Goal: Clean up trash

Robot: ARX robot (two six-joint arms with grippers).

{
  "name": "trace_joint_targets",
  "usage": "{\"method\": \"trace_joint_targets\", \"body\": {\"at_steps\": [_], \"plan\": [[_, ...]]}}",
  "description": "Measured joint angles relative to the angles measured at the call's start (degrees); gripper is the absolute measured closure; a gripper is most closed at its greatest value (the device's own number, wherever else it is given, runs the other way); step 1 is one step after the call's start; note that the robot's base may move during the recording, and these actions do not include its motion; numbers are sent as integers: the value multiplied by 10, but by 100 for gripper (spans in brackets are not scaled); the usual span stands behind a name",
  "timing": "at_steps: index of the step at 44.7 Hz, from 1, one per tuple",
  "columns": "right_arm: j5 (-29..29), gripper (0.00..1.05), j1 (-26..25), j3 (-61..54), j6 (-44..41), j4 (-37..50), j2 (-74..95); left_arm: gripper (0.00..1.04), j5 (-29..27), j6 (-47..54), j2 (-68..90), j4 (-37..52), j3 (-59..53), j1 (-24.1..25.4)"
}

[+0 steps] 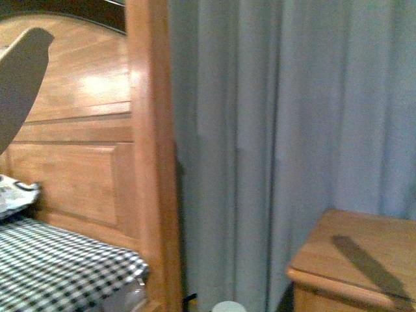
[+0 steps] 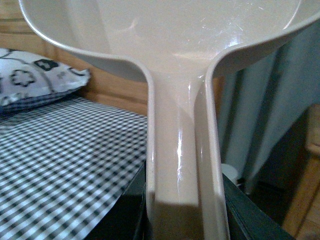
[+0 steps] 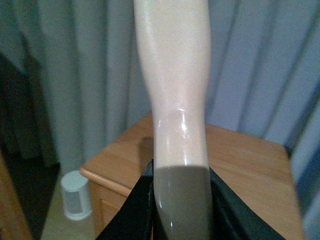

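Dustpan (image 2: 170, 35) handle fills the left wrist view, clamped in the left gripper (image 2: 184, 215); pan tipped up, likely for carrying. Against the headboard (image 1: 84, 130): checked sheet (image 1: 58, 266), patterned pillow (image 2: 35, 80). Right of it: curtain (image 1: 279, 130), nightstand (image 1: 364, 260). Right gripper (image 3: 181, 210) closed round a beige handle (image 3: 172, 75), probably a brush's. No trash in view.

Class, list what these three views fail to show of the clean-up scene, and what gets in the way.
- Trash: in no view; the dustpan fills much of the left wrist view.
- Dustpan's front: cut off by that picture's edge.
- Beige handle, right wrist view: runs out of frame, so its working end is unseen.
- White container and pillow, front view: each cut by an edge, and blurred.
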Motion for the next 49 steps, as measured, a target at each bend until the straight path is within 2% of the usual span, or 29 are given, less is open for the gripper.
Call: {"method": "trace_joint_targets", "body": {"at_steps": [43,49], "plan": [[-9,84,2,0,-2,0,3,79,-12,-2,-2,0,0,2],[1,84,1,0,-2,0,2,79,1,-2,-2,0,0,2]]}}
